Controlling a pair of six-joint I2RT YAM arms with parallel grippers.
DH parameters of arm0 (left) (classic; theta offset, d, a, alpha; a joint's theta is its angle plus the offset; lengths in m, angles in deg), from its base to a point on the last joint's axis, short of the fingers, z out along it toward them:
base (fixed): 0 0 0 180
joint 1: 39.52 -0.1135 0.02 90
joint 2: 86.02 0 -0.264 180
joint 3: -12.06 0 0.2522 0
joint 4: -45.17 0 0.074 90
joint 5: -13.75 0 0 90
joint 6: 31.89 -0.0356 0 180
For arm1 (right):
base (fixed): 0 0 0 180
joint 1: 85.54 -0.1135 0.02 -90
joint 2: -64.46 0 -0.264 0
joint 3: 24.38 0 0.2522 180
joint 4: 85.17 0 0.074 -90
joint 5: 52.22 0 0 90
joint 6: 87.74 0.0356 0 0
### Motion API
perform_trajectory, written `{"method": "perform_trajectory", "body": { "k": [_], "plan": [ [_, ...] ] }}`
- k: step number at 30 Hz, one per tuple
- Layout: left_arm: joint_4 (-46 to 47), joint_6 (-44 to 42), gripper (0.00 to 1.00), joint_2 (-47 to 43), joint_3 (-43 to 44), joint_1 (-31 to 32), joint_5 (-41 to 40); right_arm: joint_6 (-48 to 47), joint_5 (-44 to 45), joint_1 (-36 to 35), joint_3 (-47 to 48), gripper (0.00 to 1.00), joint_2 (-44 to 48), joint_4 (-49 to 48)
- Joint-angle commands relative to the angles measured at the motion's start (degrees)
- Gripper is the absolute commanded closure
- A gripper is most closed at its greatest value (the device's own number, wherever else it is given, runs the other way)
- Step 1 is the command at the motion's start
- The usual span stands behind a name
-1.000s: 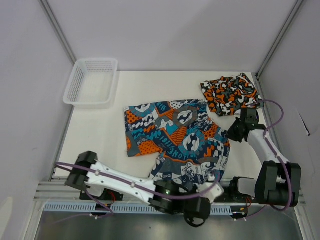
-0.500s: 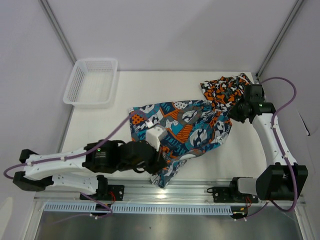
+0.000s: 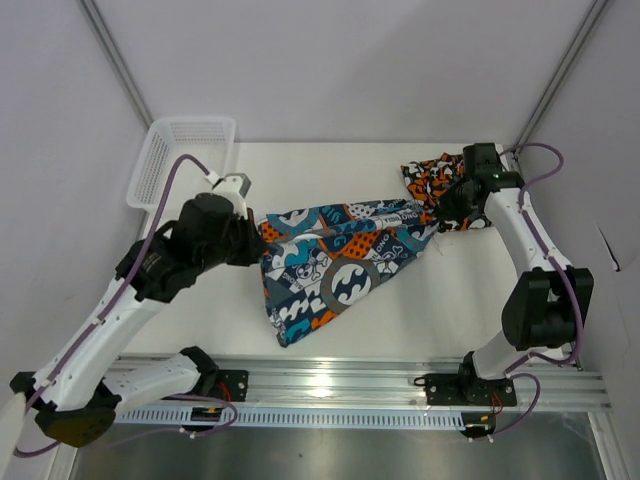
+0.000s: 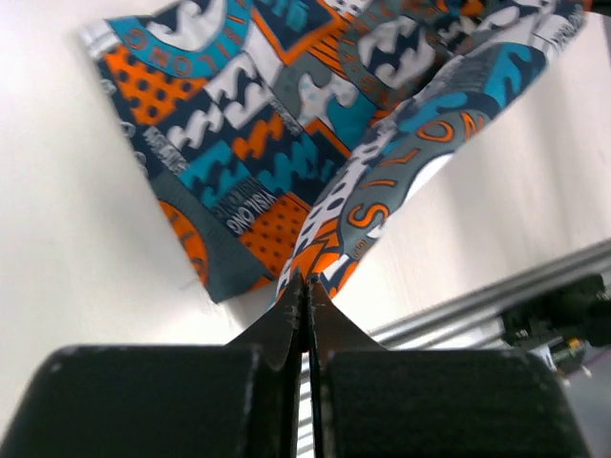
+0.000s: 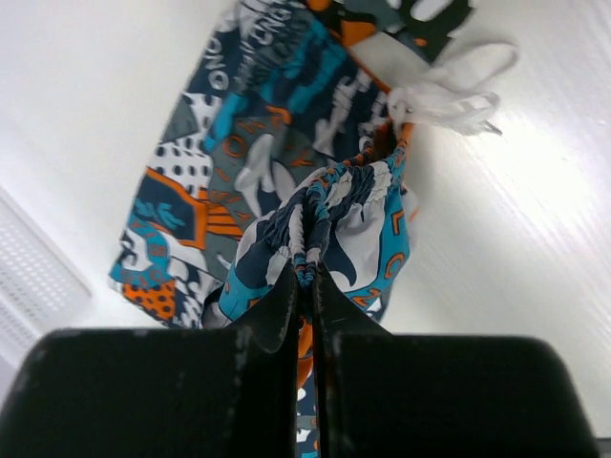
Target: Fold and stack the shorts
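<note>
Whereas a second ago the left gripper was at the near rail, it is now near the white plastic mesh basket, jaws clamped on the blue-teal cartoon-print fabric shorts, now folded mid-table. The right gripper pinches their waistband, jaws shut, beside the orange camouflage fabric shorts.

— What else sat on the bench?
— A white mesh basket, at the bench's far left corner. A metal rail ran along the bench's near edge.
</note>
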Motion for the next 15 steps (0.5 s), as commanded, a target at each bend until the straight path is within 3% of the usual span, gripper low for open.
{"method": "perform_trajectory", "body": {
  "k": [1, 6, 15],
  "plan": [
    [1.07, -8.45, 1.00, 2.85, 3.94, -8.91, 9.09, 3.78, 0.63, -0.87, 6.02, 1.00, -2.44, -0.84],
    [4.14, -11.01, 1.00, 8.20, 5.17, -17.87, 14.01, 5.63, 1.08, -1.04, 9.99, 1.00, -6.56, -2.15],
    [7.14, -11.54, 1.00, 16.91, 8.25, -26.41, 15.42, 7.48, 0.20, -1.13, 15.78, 1.00, -14.74, -3.74]
  ]
}}
